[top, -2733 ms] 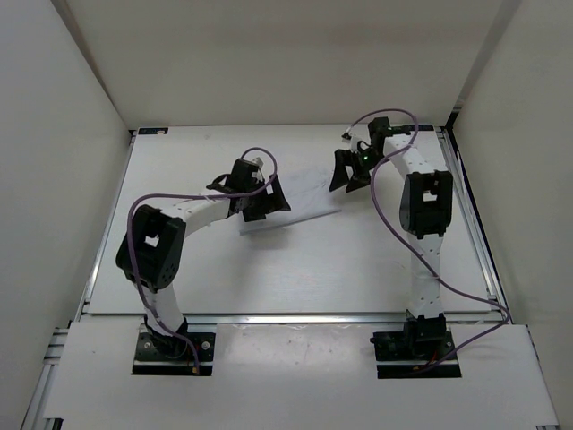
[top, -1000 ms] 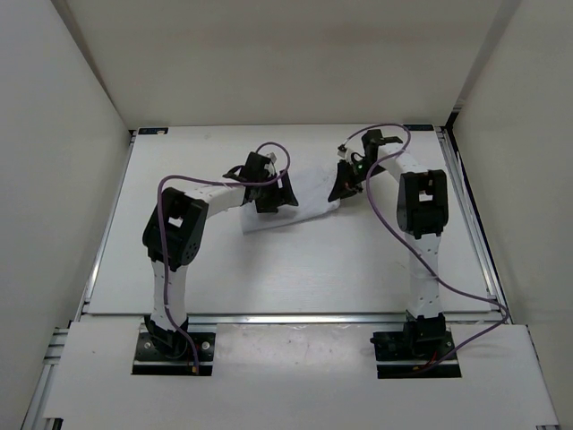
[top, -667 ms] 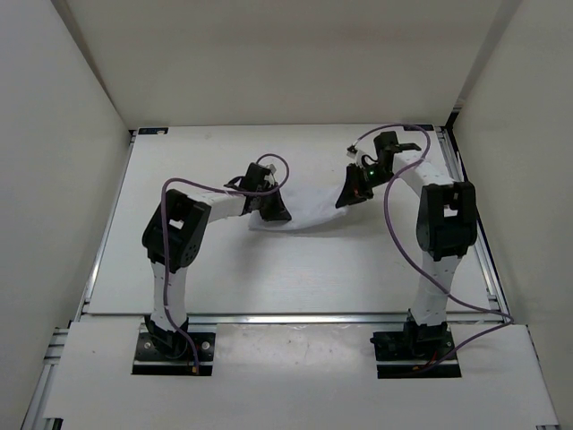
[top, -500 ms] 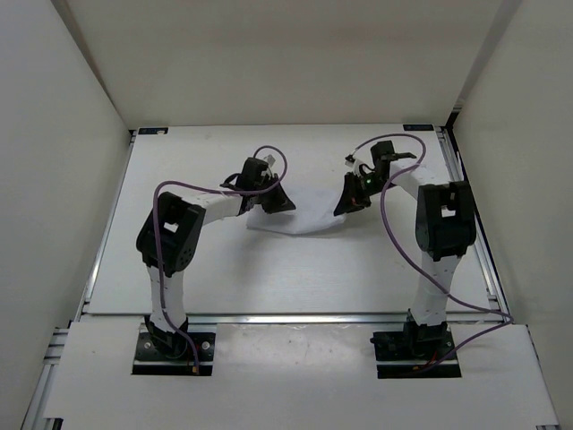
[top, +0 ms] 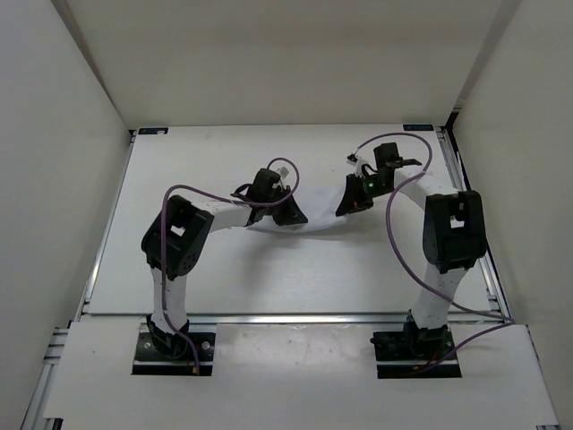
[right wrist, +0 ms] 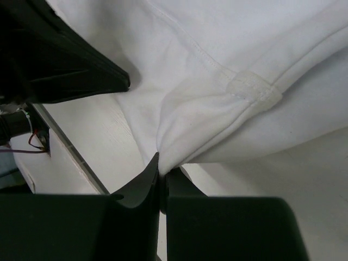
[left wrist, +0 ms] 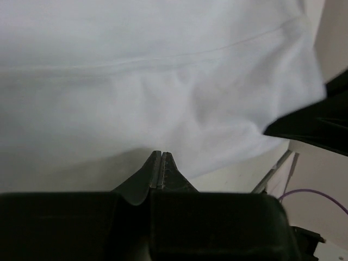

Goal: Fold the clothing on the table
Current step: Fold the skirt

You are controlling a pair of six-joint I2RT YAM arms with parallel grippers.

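The white clothing [top: 320, 218] lies loose at the middle of the table [top: 269, 269], reaching left past my left gripper. My left gripper [top: 294, 217] is shut over it, with nothing between the jaws. In the left wrist view the jaws [left wrist: 161, 154] meet at the fabric's near hem. My right gripper [top: 349, 208] is shut on the right end. In the right wrist view a bunched fold of the clothing [right wrist: 217, 65] is pinched in the right gripper [right wrist: 162, 166], beside a seam tab.
White walls enclose the table on three sides. Aluminium rails run along the near edge [top: 286, 315] and the right edge [top: 474, 233]. Purple cables loop over both arms. Each wrist view shows the other gripper's dark body close by.
My left gripper closed over the clothing and shifted right and nearer. The right gripper closed on its end. The clothing went from lying spread out to being bunched at its right end.
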